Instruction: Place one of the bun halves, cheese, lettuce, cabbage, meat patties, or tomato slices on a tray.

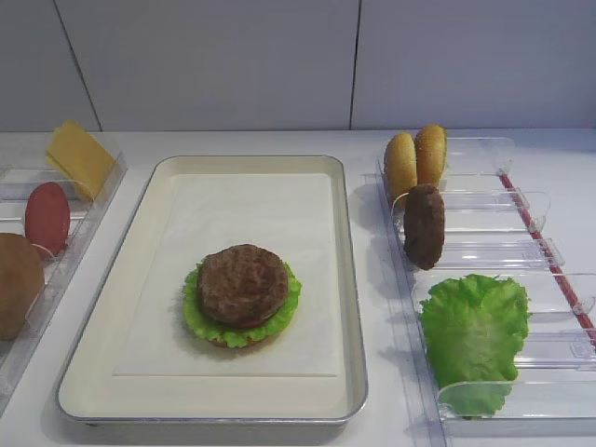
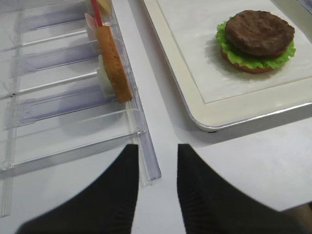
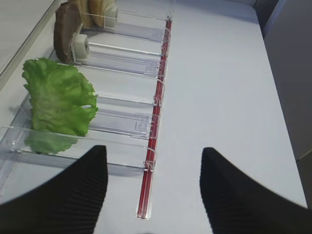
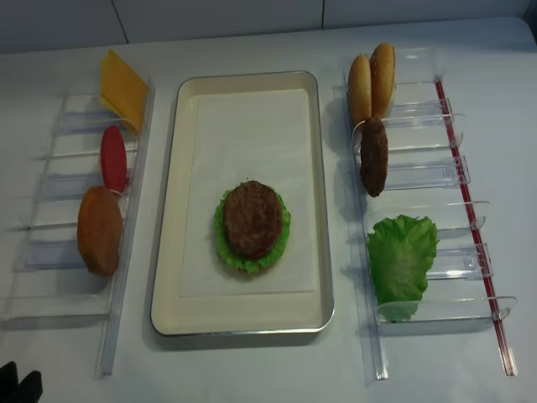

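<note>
Grainy round patty (image 1: 243, 283) on frilly lettuce (image 1: 197, 312); both pincers (image 3: 153, 190) (image 2: 157, 180) spread, empty.

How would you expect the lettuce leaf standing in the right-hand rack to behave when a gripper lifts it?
The lettuce leaf looks thin and frilly, so probably light and floppy. Its tip droops over the rack wall, so it may snag.
</note>
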Robot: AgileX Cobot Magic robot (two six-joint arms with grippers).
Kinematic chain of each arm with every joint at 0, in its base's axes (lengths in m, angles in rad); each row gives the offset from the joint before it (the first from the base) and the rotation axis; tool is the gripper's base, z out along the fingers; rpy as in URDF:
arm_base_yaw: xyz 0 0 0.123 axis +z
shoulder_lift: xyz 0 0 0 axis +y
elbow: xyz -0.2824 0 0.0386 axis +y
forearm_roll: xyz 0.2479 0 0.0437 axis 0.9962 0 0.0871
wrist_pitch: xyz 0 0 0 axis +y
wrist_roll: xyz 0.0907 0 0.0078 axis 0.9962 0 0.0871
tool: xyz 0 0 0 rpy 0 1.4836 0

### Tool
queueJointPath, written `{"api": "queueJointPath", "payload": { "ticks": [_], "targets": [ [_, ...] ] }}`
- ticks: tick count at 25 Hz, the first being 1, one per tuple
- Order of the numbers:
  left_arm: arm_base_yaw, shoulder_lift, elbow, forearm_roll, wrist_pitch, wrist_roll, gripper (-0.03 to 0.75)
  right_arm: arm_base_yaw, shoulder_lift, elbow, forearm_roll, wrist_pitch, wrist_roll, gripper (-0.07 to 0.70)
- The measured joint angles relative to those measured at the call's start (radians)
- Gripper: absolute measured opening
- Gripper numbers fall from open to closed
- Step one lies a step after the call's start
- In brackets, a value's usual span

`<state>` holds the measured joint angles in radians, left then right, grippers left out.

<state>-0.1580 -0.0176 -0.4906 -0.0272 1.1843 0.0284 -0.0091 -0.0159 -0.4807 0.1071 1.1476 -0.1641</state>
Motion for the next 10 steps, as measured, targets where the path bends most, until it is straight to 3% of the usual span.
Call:
{"api": "queueJointPath", "payload": {
  "ticks": [10],
  "targets": [
    [0.0, 0.0, 0.0, 0.0, 0.0, 0.0, 0.21, 0.0, 0.0, 0.0, 0.0, 0.0, 0.0, 0.426]
  ]
}}
